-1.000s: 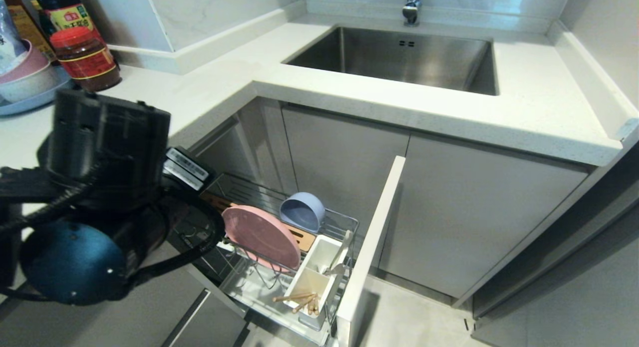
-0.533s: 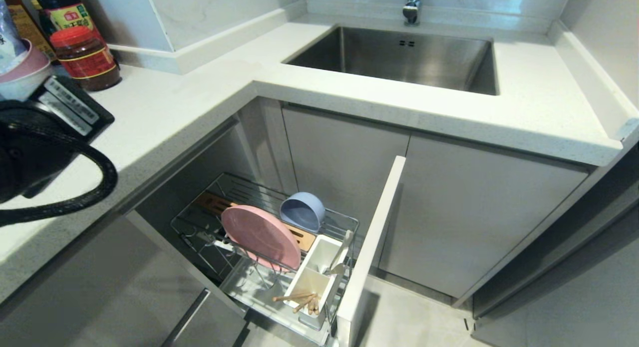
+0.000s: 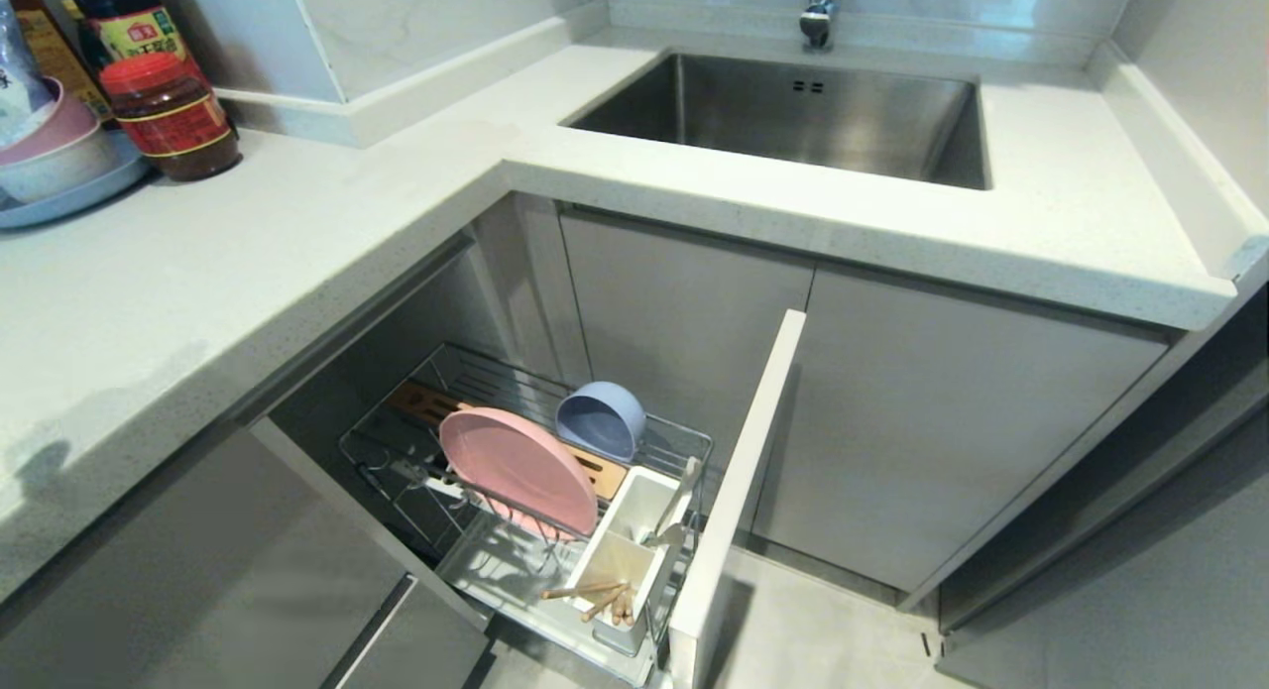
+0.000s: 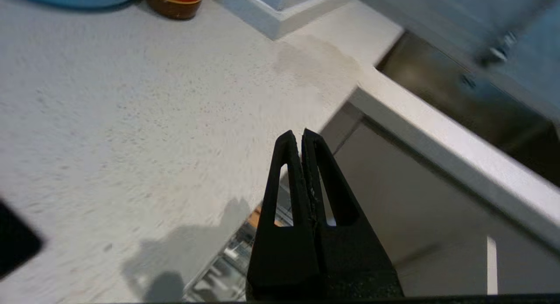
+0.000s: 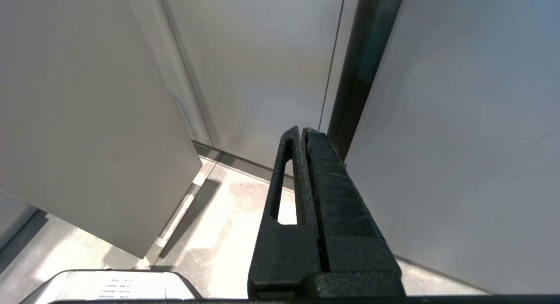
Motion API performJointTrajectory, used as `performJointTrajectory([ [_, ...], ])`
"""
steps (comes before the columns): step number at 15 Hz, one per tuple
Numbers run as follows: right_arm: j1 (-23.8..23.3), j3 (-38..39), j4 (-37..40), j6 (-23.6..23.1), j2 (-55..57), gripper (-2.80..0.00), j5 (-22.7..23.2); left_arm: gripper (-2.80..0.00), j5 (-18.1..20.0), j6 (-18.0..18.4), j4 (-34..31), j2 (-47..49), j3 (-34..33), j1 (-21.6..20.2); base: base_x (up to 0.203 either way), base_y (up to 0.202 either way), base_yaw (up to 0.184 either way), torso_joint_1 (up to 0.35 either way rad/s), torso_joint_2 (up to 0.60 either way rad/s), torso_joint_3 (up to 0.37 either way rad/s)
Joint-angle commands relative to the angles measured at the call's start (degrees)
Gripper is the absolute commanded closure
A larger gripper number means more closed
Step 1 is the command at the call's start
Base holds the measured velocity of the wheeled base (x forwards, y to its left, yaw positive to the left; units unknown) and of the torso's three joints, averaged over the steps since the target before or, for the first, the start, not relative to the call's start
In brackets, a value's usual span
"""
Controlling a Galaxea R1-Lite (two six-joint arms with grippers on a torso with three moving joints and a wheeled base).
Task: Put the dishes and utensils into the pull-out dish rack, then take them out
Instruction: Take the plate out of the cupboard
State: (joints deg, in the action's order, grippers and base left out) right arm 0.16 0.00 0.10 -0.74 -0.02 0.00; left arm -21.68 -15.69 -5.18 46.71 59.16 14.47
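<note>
The chrome wire rack (image 3: 476, 471) stands pulled out from under the speckled white counter (image 3: 297, 233), its pale-grey front (image 3: 739, 491) edge-on. A matte pink plate (image 3: 516, 468) leans on edge among the dividers, face toward the lower left; beside it a blue-grey bowl (image 3: 600, 419) lies tipped, mouth down toward the viewer. Wooden chopsticks (image 3: 595, 597) lie slanted in the white plastic box (image 3: 620, 545). The left end effector (image 4: 302, 140), fingers together and empty, hangs over the counter edge. The right end effector (image 5: 302, 135), also pressed together, sits low by the cabinet doors.
</note>
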Motion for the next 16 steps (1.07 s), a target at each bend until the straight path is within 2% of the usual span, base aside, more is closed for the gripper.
performJointTrajectory([
  [1, 0.0, 0.0, 0.0, 0.0, 0.0, 0.0, 0.0, 0.0, 9.8, 4.7, -3.5, -13.0, -2.5, -4.5, 0.0, 0.0, 0.0, 0.0, 0.0, 0.0],
  [3, 0.0, 0.0, 0.0, 0.0, 0.0, 0.0, 0.0, 0.0, 17.2, 11.0, -7.8, -22.6, -6.9, -7.4, 0.0, 0.0, 0.0, 0.0, 0.0, 0.0],
  [5, 0.0, 0.0, 0.0, 0.0, 0.0, 0.0, -0.1, 0.0, 21.0, 16.4, -9.8, -30.0, -15.1, -10.2, 0.0, 0.0, 0.0, 0.0, 0.0, 0.0],
  [8, 0.0, 0.0, 0.0, 0.0, 0.0, 0.0, 0.0, 0.0, 24.8, 19.3, -10.5, -37.9, -23.6, -13.6, 0.0, 0.0, 0.0, 0.0, 0.0, 0.0],
  [12, 0.0, 0.0, 0.0, 0.0, 0.0, 0.0, 0.0, 0.0, 25.9, 20.2, -8.5, -46.5, -35.0, -14.7, 0.0, 0.0, 0.0, 0.0, 0.0, 0.0],
  [16, 0.0, 0.0, 0.0, 0.0, 0.0, 0.0, 0.0, 0.0, 24.1, 20.8, 4.8, -46.9, -49.0, -14.8, 0.0, 0.0, 0.0, 0.0, 0.0, 0.0],
])
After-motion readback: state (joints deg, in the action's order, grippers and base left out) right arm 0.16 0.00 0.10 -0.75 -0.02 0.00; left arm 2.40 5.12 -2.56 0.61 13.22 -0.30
